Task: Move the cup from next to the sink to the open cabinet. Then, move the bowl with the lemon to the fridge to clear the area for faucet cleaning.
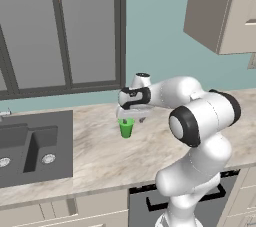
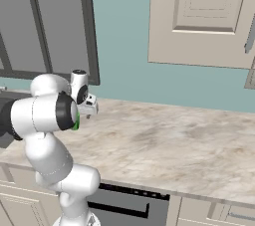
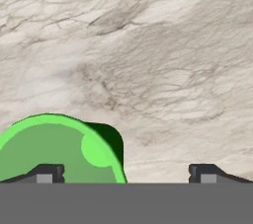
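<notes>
Marbled bench (image 1: 100,156) fills the middle, sink (image 1: 35,146) at left. Centre of the left base frame, cup (image 1: 126,128) stands upright just under the open, empty jaws.

You see a glossy white arm (image 1: 200,121) built of rounded, bulbous segments, with dark black bands ringing its joints. Above the marble counter (image 1: 100,151) its wrist ends in a short white cylinder with a dark top. In the hand view, two small dark fingertips (image 3: 47,172) show pale grey square pads.
</notes>
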{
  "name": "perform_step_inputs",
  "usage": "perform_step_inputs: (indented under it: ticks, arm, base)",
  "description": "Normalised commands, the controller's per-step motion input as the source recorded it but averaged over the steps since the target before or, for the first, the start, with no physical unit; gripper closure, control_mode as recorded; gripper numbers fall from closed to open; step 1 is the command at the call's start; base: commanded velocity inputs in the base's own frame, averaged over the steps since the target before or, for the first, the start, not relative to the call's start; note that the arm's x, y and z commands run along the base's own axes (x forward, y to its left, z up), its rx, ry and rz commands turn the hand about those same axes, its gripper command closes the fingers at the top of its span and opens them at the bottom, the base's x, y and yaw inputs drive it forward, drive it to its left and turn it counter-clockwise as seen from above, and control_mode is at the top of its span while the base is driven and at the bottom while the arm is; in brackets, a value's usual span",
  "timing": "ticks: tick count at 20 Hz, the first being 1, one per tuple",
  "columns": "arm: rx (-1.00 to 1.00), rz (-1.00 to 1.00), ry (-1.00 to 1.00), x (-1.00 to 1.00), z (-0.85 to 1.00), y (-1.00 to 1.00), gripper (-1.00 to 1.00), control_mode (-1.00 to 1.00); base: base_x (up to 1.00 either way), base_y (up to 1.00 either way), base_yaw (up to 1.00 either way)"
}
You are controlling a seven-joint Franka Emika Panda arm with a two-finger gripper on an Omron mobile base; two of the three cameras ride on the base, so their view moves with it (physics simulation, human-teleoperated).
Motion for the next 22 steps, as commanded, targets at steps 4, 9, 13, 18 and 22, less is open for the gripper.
perform_step_inputs:
  ticks: [4, 9, 13, 18, 22]
  arm:
    - [0.0, 0.0, 0.0, 0.0, -0.01, 0.0, -1.0, -1.0]
    - [0.0, 0.0, 0.0, -0.13, 0.0, -0.05, -1.0, -1.0]
    - [0.0, 0.0, 0.0, -0.09, -0.01, -0.1, -1.0, -1.0]
    - [0.0, 0.0, -0.01, -0.01, 0.0, -0.09, -1.0, -1.0]
    - [0.0, 0.0, 0.0, 0.2, 0.0, 0.0, -1.0, -1.0]
  base:
    - [0.0, 0.0, 0.0]
    - [0.0, 0.0, 0.0]
    - [0.0, 0.0, 0.0]
    - [0.0, 0.0, 0.0]
    - [0.0, 0.0, 0.0]
